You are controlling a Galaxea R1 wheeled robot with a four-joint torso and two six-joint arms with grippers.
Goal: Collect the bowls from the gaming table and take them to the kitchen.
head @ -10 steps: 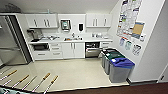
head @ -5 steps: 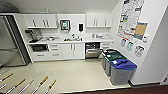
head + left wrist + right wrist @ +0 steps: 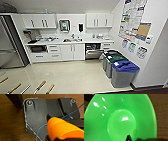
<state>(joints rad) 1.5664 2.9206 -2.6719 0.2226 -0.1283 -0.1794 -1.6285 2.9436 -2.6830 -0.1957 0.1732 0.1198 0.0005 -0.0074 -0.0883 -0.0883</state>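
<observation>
The head view looks across a pale floor at the kitchen (image 3: 67, 47): white upper cabinets (image 3: 40, 21) with dark bar handles, a white counter (image 3: 85, 40) with a sink (image 3: 72, 39) near its middle, a black wall dispenser (image 3: 80, 27), and a built-in dishwasher (image 3: 93, 51) whose door seems slightly ajar, though the view is too blurred to be sure. A steel refrigerator (image 3: 10, 47) stands at the left end, and three lidded bins (image 3: 120, 67) line the right wall below posters (image 3: 132, 17). In the left wrist view the orange bowl (image 3: 62, 128) sits close against the camera, over the robot's dark plate, with a thin blue cable (image 3: 41, 130) curving past it; whether the left fingers are closed on it or apart I cannot tell. In the right wrist view the lime green bowl (image 3: 120, 117) shows its inside close up, with a dark wedge-shaped tip at its near rim; whether the right fingers clamp the rim cannot be told either. Brown wood-grain surface (image 3: 161, 112) lies behind both bowls.
</observation>
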